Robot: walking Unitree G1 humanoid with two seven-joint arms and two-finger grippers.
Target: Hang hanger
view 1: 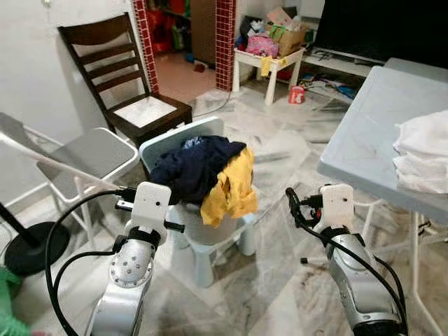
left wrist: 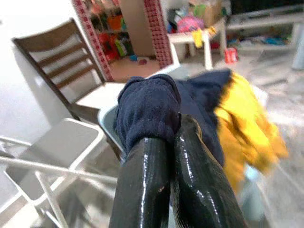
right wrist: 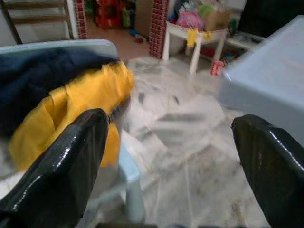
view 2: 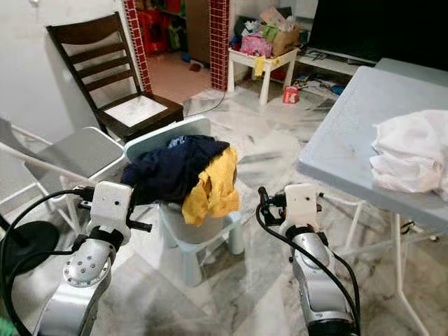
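A small pale blue plastic chair (view 1: 210,248) stands on the marble floor just ahead. A navy garment (view 1: 189,164) and a yellow garment (view 1: 231,189) are heaped over it. My left arm (view 1: 143,224) is raised in front of the chair's left side. In the left wrist view my left gripper (left wrist: 173,135) is shut, its two fingers pressed together with the navy garment (left wrist: 152,109) caught at their tips. My right arm (view 1: 339,217) is raised to the right of the chair. My right gripper (right wrist: 173,133) is open, with its fingers (right wrist: 71,156) wide apart and the yellow garment (right wrist: 71,109) beyond them.
A dark wooden chair (view 1: 122,77) and a grey folding chair (view 1: 84,154) stand at the left, by a black round stand base (view 1: 31,245). A grey table (view 1: 378,133) with white cloth (view 1: 423,150) is at the right. A cluttered small white table (view 1: 269,56) is behind.
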